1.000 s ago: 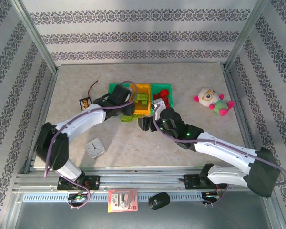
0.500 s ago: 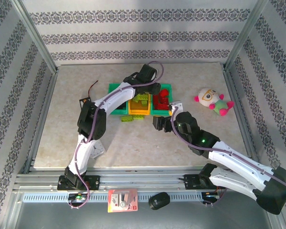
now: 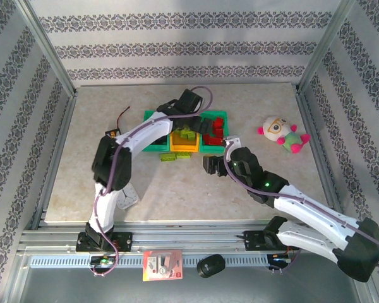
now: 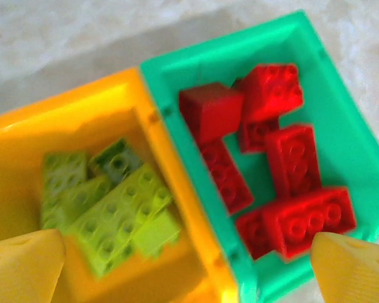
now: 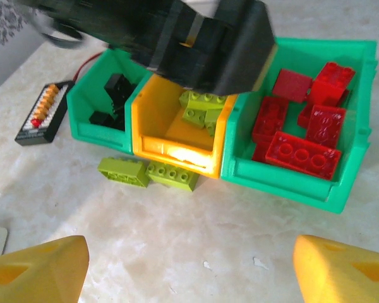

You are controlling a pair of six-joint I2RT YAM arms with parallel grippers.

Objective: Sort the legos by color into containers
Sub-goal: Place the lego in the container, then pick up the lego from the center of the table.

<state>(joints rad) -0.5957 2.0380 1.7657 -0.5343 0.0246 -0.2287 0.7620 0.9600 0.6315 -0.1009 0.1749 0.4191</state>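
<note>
— Pincers first: how do they stand?

— Both are released and empty. The left pincer hangs over the row of bins with its yellow fingers spread wide. One is above the orange-yellow bin and the other is by the near corner of the right-hand teal bin. The right pincer hovers over the bare surface in front of the row, jaws just as wide apart.

— Where are the legos?

— The red legos lie heaped in the right-hand teal bin, a jumble of flat and tilted bricks. The lime green legos are piled in the orange-yellow bin next to it. The black legos sit in the left-hand teal bin.

— Is anything outside a bin?

— Yes, two loose lime bricks lie end to end on the surface. They are just in front of the seam between the left-hand teal bin and the orange-yellow one.

— How are the bins arranged?

— They stand side by side, touching, with the orange-yellow one in the middle.

— Is there anything else around?

— A black battery holder with wires lies left of the row. A plush toy lies well off to the right. A white clock sits near the left arm's base.
</note>
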